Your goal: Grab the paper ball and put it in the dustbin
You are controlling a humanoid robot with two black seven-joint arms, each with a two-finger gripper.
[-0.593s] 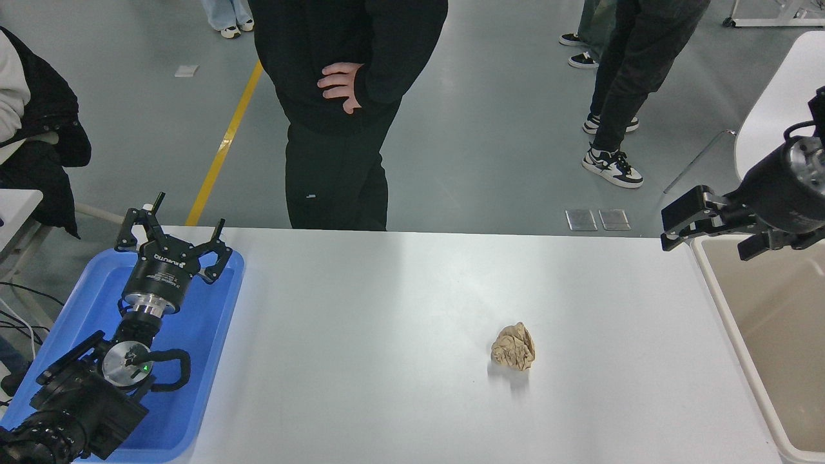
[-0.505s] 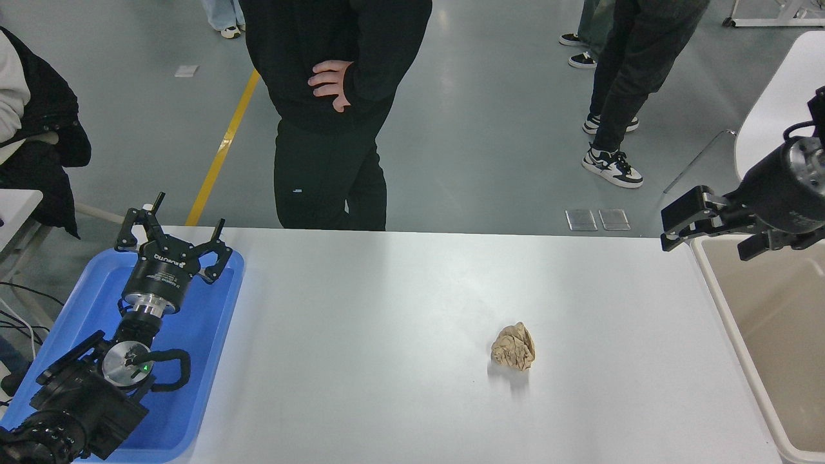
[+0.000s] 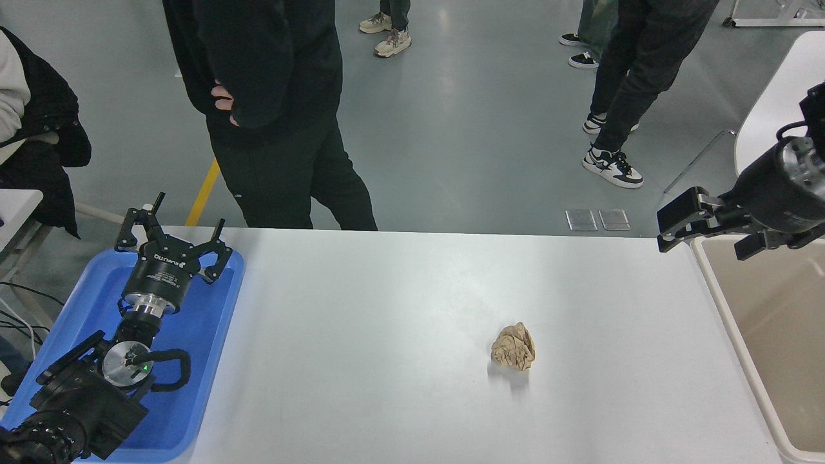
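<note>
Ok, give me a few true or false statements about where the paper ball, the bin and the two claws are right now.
1. The paper ball lies on the white table. True.
2. The right claw holds the paper ball. False: it is empty, open, near the bin's far corner.
3. The bin stands at the table's right end. True.
4. The left claw is over the bin. False: it is over the blue tray.

Paper ball (image 3: 514, 347) alone on table (image 3: 387, 335); right claw (image 3: 706, 231) open above dustbin (image 3: 722, 309) corner.
</note>
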